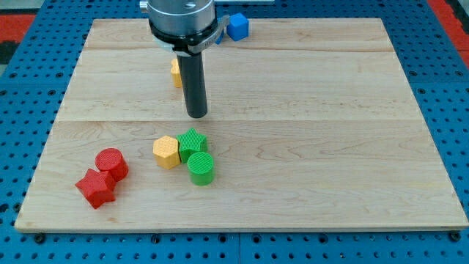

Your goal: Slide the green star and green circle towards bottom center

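The green star lies a little left of the board's middle, toward the view's bottom. The green circle touches it just below and to the right. My tip stands just behind the green star, a short gap away, not touching it.
A yellow hexagon touches the green star's left side. A red circle and a red star sit at the bottom left. A yellow block is partly hidden behind the rod. A blue block lies at the top edge of the wooden board.
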Controlling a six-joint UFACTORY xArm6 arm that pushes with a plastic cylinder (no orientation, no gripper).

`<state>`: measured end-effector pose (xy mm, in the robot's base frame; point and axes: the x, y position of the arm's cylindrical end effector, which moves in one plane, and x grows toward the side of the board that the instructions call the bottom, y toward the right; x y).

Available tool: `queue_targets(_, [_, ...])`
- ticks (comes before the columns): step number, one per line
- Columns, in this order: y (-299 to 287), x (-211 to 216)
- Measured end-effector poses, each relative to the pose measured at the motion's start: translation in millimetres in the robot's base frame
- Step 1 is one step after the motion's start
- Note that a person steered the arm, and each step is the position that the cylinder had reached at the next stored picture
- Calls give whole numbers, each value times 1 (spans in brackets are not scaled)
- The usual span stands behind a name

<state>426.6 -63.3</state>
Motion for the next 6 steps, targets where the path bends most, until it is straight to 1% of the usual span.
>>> queue_targets(1, [5, 36])
queue_targets(2, [2, 58])
queue_targets(3, [-16, 38])
queue_targets(4, [-18, 64])
queue_targets(5, [-7, 90])
queue_targets(6, [0, 102])
